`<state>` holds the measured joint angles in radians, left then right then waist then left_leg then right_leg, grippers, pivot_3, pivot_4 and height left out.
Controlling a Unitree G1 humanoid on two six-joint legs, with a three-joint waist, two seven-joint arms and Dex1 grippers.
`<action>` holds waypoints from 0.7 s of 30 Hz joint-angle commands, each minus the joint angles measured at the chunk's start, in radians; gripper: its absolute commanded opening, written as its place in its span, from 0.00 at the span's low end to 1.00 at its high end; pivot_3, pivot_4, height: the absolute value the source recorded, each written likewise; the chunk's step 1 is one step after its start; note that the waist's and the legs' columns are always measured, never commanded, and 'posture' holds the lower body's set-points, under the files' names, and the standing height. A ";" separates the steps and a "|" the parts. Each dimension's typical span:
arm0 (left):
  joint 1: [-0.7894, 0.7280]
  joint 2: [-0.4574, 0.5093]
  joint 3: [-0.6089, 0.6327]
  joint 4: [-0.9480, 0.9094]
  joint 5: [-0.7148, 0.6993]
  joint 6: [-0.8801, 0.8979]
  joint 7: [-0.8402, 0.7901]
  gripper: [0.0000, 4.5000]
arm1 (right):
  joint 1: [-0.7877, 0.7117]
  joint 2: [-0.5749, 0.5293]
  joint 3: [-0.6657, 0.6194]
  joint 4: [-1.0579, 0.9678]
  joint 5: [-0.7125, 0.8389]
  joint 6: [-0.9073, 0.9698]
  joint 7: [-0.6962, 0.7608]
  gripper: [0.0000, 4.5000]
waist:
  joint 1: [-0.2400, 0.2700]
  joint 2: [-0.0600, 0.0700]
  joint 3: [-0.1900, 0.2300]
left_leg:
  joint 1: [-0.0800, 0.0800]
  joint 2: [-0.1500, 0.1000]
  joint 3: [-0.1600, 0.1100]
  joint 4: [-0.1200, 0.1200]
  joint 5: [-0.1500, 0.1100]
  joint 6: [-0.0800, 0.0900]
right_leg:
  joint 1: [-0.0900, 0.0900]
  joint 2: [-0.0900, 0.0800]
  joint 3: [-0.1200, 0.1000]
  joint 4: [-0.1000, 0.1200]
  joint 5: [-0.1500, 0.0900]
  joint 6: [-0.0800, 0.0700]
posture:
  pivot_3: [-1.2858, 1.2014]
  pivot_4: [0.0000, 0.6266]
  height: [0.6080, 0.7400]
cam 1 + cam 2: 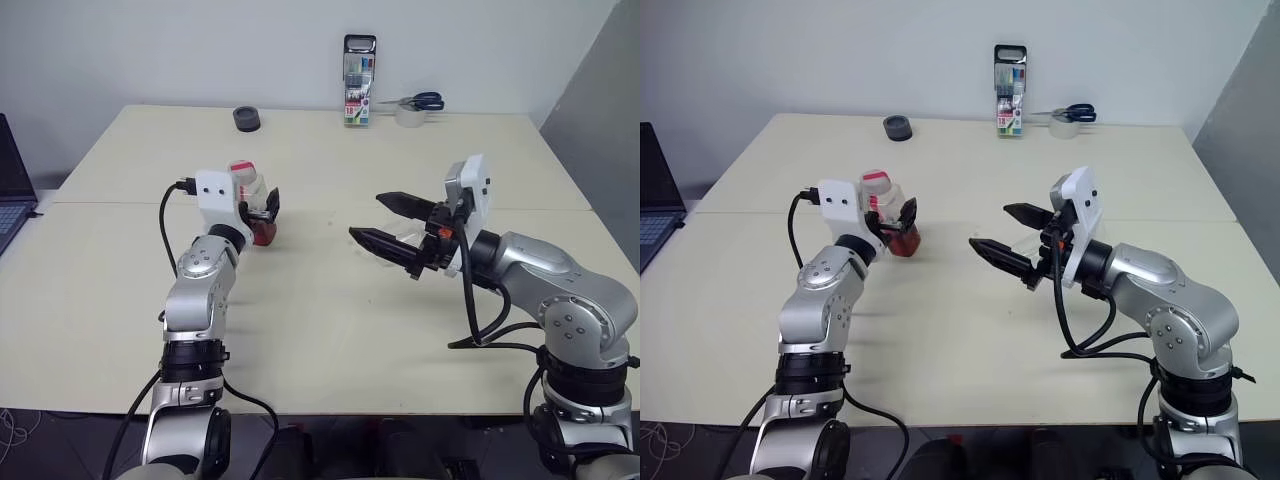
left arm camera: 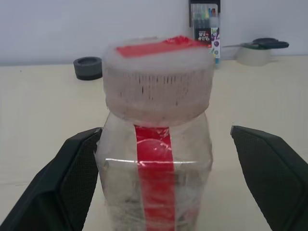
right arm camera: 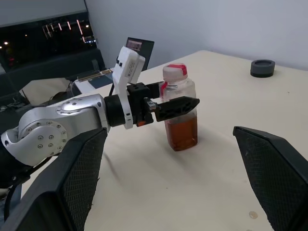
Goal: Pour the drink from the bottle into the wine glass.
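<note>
The bottle [image 1: 252, 190] stands upright on the table [image 1: 320, 330], left of centre, with its whitish, red-topped cap [image 2: 159, 77] on. The reddish-brown drink [image 3: 181, 132] fills its lower part. My left gripper [image 1: 260, 210] is open with the bottle between its fingers [image 2: 67, 183]; one finger lies close against the bottle's side and the other stands apart from it. My right gripper [image 1: 365, 216] hovers open over the middle of the table, pointing toward the bottle, with nothing between its fingers. The wine glass is faintly visible behind my right gripper's fingers.
A black round object [image 1: 247, 119] lies at the back of the table. A pack of markers [image 1: 359, 80] stands against the wall, with scissors [image 1: 420, 101] on a tape roll [image 1: 410, 116] beside it. A laptop [image 1: 10, 190] sits off the left edge.
</note>
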<state>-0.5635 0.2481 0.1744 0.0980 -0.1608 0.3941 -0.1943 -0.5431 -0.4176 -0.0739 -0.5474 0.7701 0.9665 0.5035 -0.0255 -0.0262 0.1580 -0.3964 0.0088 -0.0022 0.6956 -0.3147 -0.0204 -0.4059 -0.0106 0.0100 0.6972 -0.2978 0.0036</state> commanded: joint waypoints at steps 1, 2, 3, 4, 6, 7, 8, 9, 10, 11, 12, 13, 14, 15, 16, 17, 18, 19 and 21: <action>-0.033 0.009 0.011 0.012 -0.010 -0.050 -0.007 0.99 | -0.014 0.001 -0.013 -0.038 0.022 -0.028 -0.014 1.00 | 0.000 0.000 0.000 | 0.000 0.000 0.000 0.000 0.000 0.000 | 0.000 0.000 0.000 0.000 0.000 0.000 | 0.52 0.24 1.00; -0.034 0.009 0.010 0.016 -0.010 -0.056 -0.008 0.99 | -0.014 0.001 -0.013 -0.039 0.023 -0.028 -0.017 1.00 | 0.000 0.000 0.000 | 0.000 0.000 0.000 0.000 0.000 0.000 | 0.000 0.000 0.000 0.000 0.000 0.000 | 0.52 0.24 1.00; -0.035 0.009 0.009 0.020 -0.009 -0.061 -0.010 0.99 | -0.014 0.000 -0.014 -0.040 0.024 -0.028 -0.019 1.00 | 0.000 0.000 0.000 | 0.000 0.000 0.000 0.000 0.000 0.000 | 0.000 0.000 0.000 0.000 0.000 0.000 | 0.52 0.24 1.00; -0.034 0.009 0.008 0.020 -0.010 -0.065 -0.011 0.99 | -0.012 0.000 -0.015 -0.043 0.025 -0.027 -0.021 1.00 | 0.000 0.000 0.000 | 0.000 0.000 0.000 0.000 0.000 0.000 | 0.000 0.000 0.000 0.000 0.000 0.000 | 0.52 0.24 1.00; -0.034 0.007 0.008 0.022 -0.011 -0.070 -0.013 0.99 | -0.009 -0.001 -0.017 -0.047 0.028 -0.025 -0.025 1.00 | 0.000 0.000 0.000 | 0.000 0.000 0.000 0.000 0.000 0.000 | 0.000 0.000 0.000 0.000 0.000 0.000 | 0.52 0.24 1.00; -0.034 0.007 0.008 0.023 -0.010 -0.071 -0.013 0.99 | -0.008 -0.002 -0.017 -0.048 0.028 -0.025 -0.028 1.00 | 0.000 0.000 0.000 | 0.000 0.000 0.000 0.000 0.000 0.000 | 0.000 0.000 0.000 0.000 0.000 0.000 | 0.52 0.24 1.00; -0.035 0.006 0.008 0.024 -0.010 -0.073 -0.013 0.99 | -0.007 -0.002 -0.017 -0.049 0.029 -0.024 -0.030 1.00 | 0.000 0.000 0.000 | 0.000 0.000 0.000 0.000 0.000 0.000 | 0.000 0.000 0.000 0.000 0.000 0.000 | 0.52 0.24 1.00; -0.035 0.006 0.008 0.026 -0.010 -0.075 -0.014 0.99 | -0.006 -0.003 -0.018 -0.050 0.030 -0.023 -0.033 1.00 | 0.000 0.000 0.000 | 0.000 0.000 0.000 0.000 0.000 0.000 | 0.000 0.000 0.000 0.000 0.000 0.000 | 0.52 0.24 1.00; -0.034 0.005 0.009 0.025 -0.013 -0.076 -0.015 0.99 | -0.005 -0.003 -0.019 -0.052 0.032 -0.022 -0.035 1.00 | 0.000 0.000 0.000 | 0.000 0.000 0.000 0.000 0.000 0.000 | 0.000 0.000 0.000 0.000 0.000 0.000 | 0.52 0.24 1.00; -0.032 0.004 0.010 0.024 -0.015 -0.077 -0.016 0.99 | -0.004 -0.003 -0.020 -0.054 0.033 -0.021 -0.036 1.00 | 0.000 0.000 0.000 | 0.000 0.000 0.000 0.000 0.000 0.000 | 0.000 0.000 0.000 0.000 0.000 0.000 | 0.52 0.24 1.00; -0.032 0.004 0.011 0.024 -0.016 -0.079 -0.016 0.99 | -0.004 -0.004 -0.021 -0.056 0.035 -0.020 -0.038 1.00 | 0.000 0.000 0.000 | 0.000 0.000 0.000 0.000 0.000 0.000 | 0.000 0.000 0.000 0.000 0.000 0.000 | 0.52 0.24 1.00; -0.031 0.005 0.012 0.026 -0.015 -0.079 -0.015 0.95 | -0.004 -0.005 -0.021 -0.056 0.035 -0.021 -0.039 1.00 | 0.000 0.000 0.000 | 0.000 0.000 0.000 0.000 0.000 0.000 | 0.000 0.000 0.000 0.000 0.000 0.000 | 0.52 0.24 1.00; -0.027 0.005 0.017 0.025 -0.016 -0.081 -0.012 0.90 | -0.004 -0.007 -0.021 -0.055 0.035 -0.022 -0.039 1.00 | 0.000 0.000 0.000 | 0.000 0.000 0.000 0.000 0.000 0.000 | 0.000 0.000 0.000 0.000 0.000 0.000 | 0.52 0.24 1.00; -0.025 0.004 0.021 0.024 -0.018 -0.082 -0.008 0.86 | -0.003 -0.008 -0.021 -0.054 0.034 -0.023 -0.038 1.00 | 0.000 0.000 0.000 | 0.000 0.000 0.000 0.000 0.000 0.000 | 0.000 0.000 0.000 0.000 0.000 0.000 | 0.52 0.24 1.00; -0.022 0.004 0.025 0.023 -0.019 -0.082 -0.007 0.79 | -0.003 -0.009 -0.023 -0.054 0.034 -0.024 -0.038 1.00 | 0.000 0.000 0.000 | 0.000 0.000 0.000 0.000 0.000 0.000 | 0.000 0.000 0.000 0.000 0.000 0.000 | 0.52 0.24 1.00; -0.020 0.005 0.027 0.022 -0.019 -0.082 -0.006 0.73 | -0.003 -0.010 -0.023 -0.053 0.035 -0.025 -0.038 1.00 | 0.000 0.000 0.000 | 0.000 0.000 0.000 0.000 0.000 0.000 | 0.000 0.000 0.000 0.000 0.000 0.000 | 0.52 0.24 1.00; -0.019 0.006 0.030 0.022 -0.019 -0.082 -0.006 0.66 | -0.004 -0.010 -0.023 -0.052 0.035 -0.025 -0.038 1.00 | 0.000 0.000 0.000 | 0.000 0.000 0.000 0.000 0.000 0.000 | 0.000 0.000 0.000 0.000 0.000 0.000 | 0.52 0.24 1.00; -0.015 0.008 0.034 0.021 -0.018 -0.083 -0.007 0.58 | -0.003 -0.010 -0.023 -0.051 0.034 -0.026 -0.037 1.00 | 0.000 0.000 0.000 | 0.000 0.000 0.000 0.000 0.000 0.000 | 0.000 0.000 0.000 0.000 0.000 0.000 | 0.52 0.24 1.00; -0.007 0.011 0.042 0.021 -0.018 -0.084 -0.006 0.47 | -0.003 -0.011 -0.021 -0.050 0.032 -0.028 -0.036 1.00 | 0.000 0.000 0.000 | 0.000 0.000 0.000 0.000 0.000 0.000 | 0.000 0.000 0.000 0.000 0.000 0.000 | 0.52 0.24 1.00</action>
<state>-0.5709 0.2500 0.2056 0.1340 -0.1678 0.3345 -0.2056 -0.5404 -0.4213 -0.0766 -0.5685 0.7796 0.9662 0.4707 -0.0257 -0.0262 0.1580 -0.3966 0.0089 -0.0022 0.6954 -0.3147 -0.0205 -0.4062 -0.0108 0.0099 0.6971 -0.2978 0.0036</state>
